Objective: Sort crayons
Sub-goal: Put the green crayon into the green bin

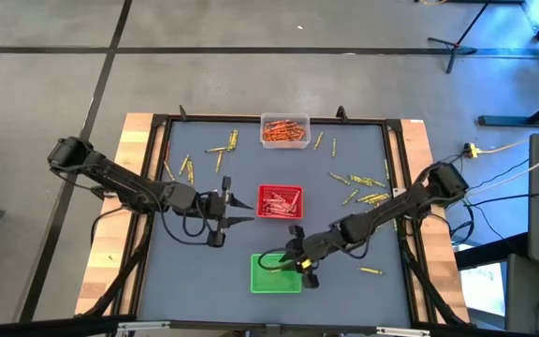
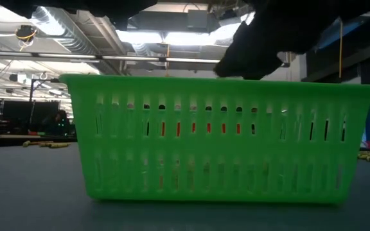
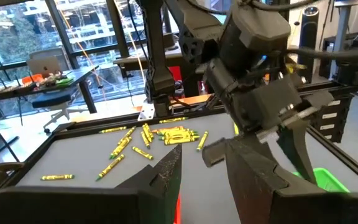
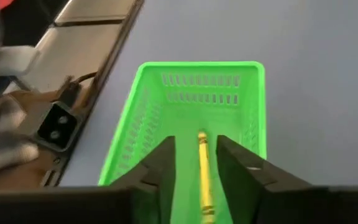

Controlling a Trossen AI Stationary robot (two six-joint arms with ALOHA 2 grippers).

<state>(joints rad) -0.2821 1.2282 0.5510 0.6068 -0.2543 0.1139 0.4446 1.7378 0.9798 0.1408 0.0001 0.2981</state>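
My right gripper [image 4: 196, 143] [image 1: 281, 260] hangs open over the green tray [image 4: 166, 112] [image 1: 276, 274], pointing slantwise down into it. A yellow crayon [image 4: 204, 177] lies lengthwise in the gap between its fingers, with space on both sides; I cannot tell whether it rests on the tray floor. My left gripper [image 1: 240, 211] waits level, open and empty, just left of the red tray [image 1: 280, 201], which holds pink crayons. Loose yellow crayons [image 1: 368, 197] lie at the table's right, and more [image 1: 221, 150] at the far left.
A clear tray [image 1: 284, 130] of orange crayons stands at the far edge. One yellow crayon [image 1: 371, 271] lies right of the green tray. A raised black frame [image 1: 153, 187] rims the grey table. In the low view the green tray [image 2: 220, 138] fills the foreground.
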